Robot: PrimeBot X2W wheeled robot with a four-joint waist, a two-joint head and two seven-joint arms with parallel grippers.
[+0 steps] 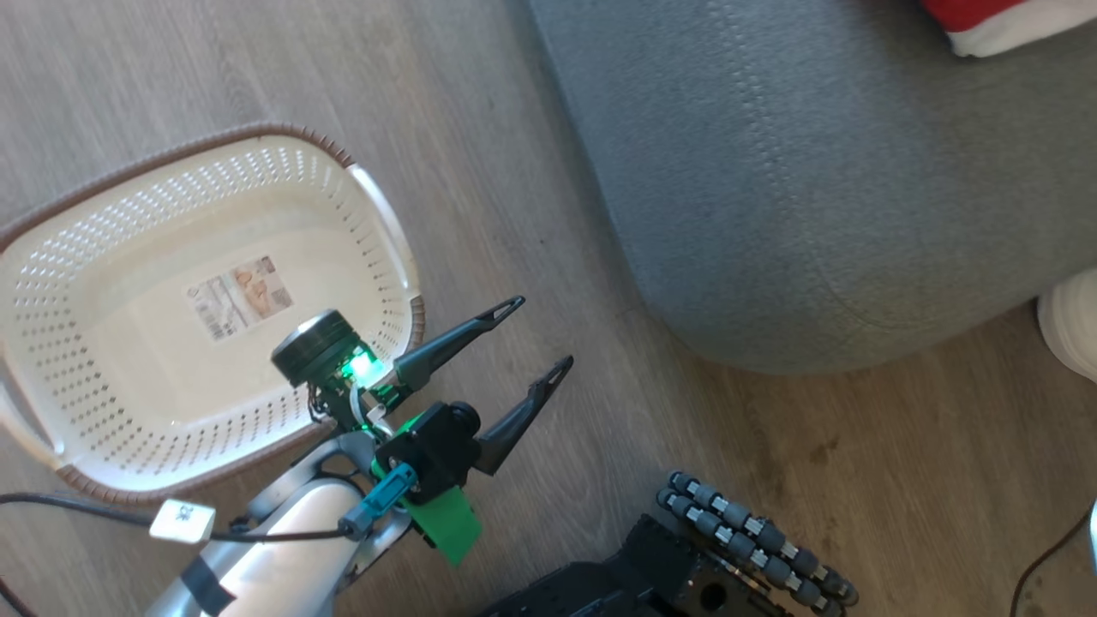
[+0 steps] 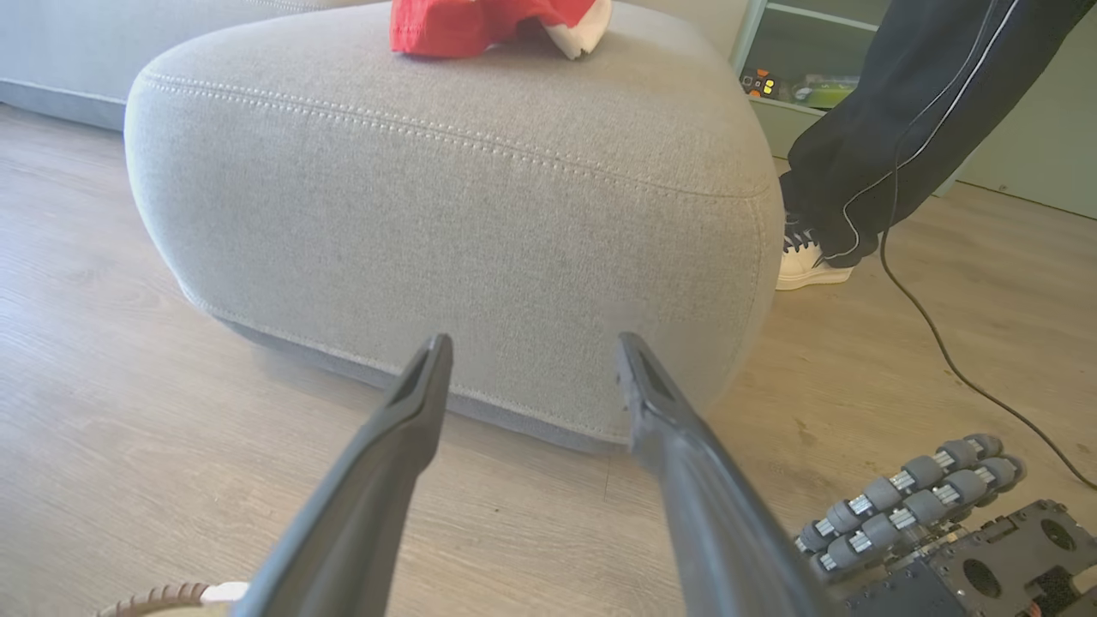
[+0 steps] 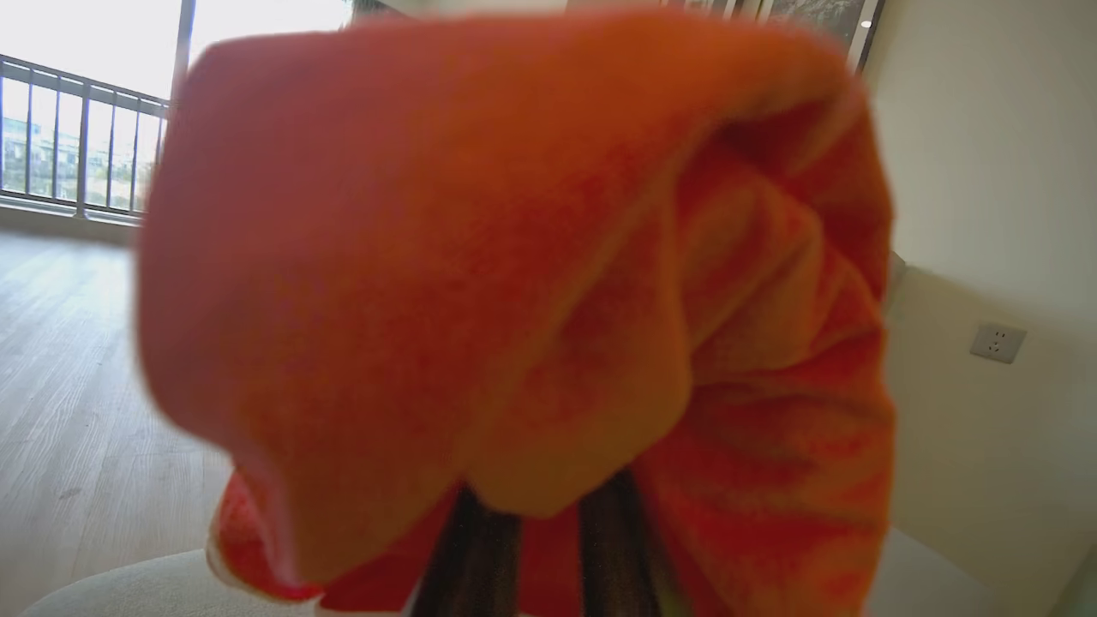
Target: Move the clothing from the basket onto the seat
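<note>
The cream basket stands on the floor at the left, holding nothing but a paper label. My left gripper hovers open beside its right rim, fingers pointing at the grey seat; between the spread fingers I see the seat's side. Red clothing with white trim lies on top of the seat, and shows at the far corner in the head view. My right gripper is shut on more red clothing, which drapes over its fingers and hides their tips.
A person's dark trouser leg and white shoe stand just right of the seat. A black cable trails over the wooden floor. My base with its rollers sits low in front. A wall socket shows at right.
</note>
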